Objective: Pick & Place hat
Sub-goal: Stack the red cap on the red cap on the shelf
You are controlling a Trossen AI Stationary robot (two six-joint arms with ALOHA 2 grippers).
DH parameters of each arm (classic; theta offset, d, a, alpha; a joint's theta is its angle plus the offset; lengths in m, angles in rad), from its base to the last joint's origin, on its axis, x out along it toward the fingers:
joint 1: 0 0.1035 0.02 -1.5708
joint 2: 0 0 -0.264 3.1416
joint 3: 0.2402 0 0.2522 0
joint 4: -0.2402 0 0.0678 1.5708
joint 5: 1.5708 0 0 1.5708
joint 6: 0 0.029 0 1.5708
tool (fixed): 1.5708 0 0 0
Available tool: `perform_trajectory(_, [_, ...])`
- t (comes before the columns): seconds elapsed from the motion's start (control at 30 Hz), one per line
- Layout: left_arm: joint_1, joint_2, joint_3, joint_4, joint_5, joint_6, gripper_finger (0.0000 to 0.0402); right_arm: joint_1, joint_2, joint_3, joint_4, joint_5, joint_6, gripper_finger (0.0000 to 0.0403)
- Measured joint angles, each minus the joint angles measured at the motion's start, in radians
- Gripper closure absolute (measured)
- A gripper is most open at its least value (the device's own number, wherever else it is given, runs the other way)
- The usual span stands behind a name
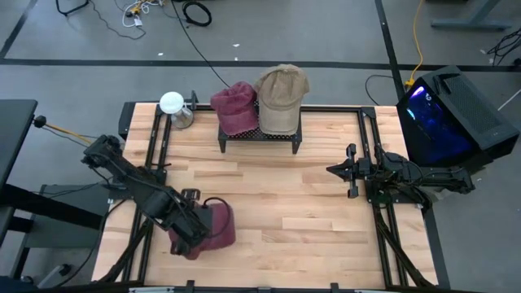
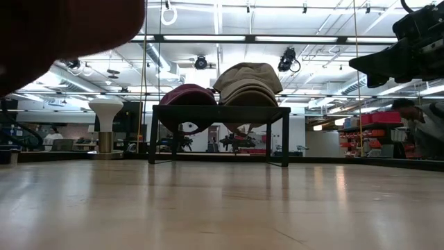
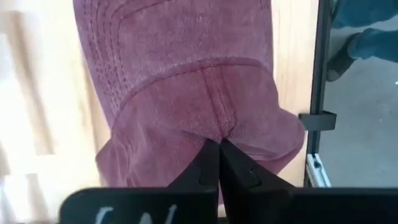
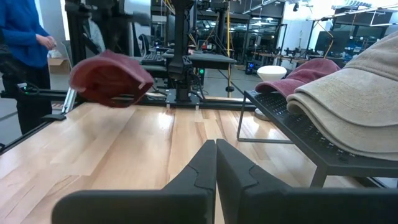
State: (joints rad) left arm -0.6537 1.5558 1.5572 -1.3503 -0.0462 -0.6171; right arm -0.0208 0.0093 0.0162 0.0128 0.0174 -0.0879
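A maroon suede cap (image 1: 213, 228) is at the table's near left, held by my left gripper (image 3: 219, 144), which is shut on it. The right wrist view shows this cap (image 4: 112, 78) in the air above the table, and it fills the low view's top left corner (image 2: 69, 24). A second maroon hat (image 1: 234, 107) and a tan hat (image 1: 282, 98) rest on a black mesh rack (image 1: 259, 135) at the far middle. My right gripper (image 1: 346, 171) hovers shut at the table's right side, away from the hats. My left gripper pinches the maroon cap's crown at a seam (image 3: 214, 127) between its two fingertips, gathering the cloth into a small pucker. The brim (image 3: 168, 43) points away from the fingers. The cap is lifted clear of the table (image 4: 112, 78).
A white mushroom-shaped object (image 1: 172, 106) stands on the far left of the table, beside the rack. Bare wooden table top (image 1: 301, 212) lies between the arms. Black frame rails (image 1: 155, 146) run along both sides. A person in blue (image 4: 25, 37) stands beyond the table.
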Motion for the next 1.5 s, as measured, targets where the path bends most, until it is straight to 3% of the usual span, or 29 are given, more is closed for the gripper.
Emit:
perform_trajectory(0.37, [0.116, 0.0, 0.226, -0.213, -0.064, 0.185, 0.0401, 0.0, 0.0, 0.0, 0.0, 0.0, 0.0, 0.0392])
perform_trajectory(0.53, [0.175, 0.0, 0.287, -0.22, -0.117, 0.264, 0.0401, 0.0, 0.0, 0.0, 0.0, 0.0, 0.0, 0.0392])
perform_trajectory(0.97, [0.386, 0.0, 0.296, -0.221, -0.251, 0.646, 0.0401, 0.0, 0.0, 0.0, 0.0, 0.0, 0.0, 0.0392])
perform_trajectory(1.37, [0.565, 0.0, 0.296, -0.221, -0.419, 1.128, 0.0401, 0.0, 0.0, 0.0, 0.0, 0.0, 0.0, 0.0392])
perform_trajectory(1.5, [0.616, 0.0, 0.296, -0.221, -0.477, 1.223, 0.0401, 0.0, 0.0, 0.0, 0.0, 0.0, 0.0, 0.0392])
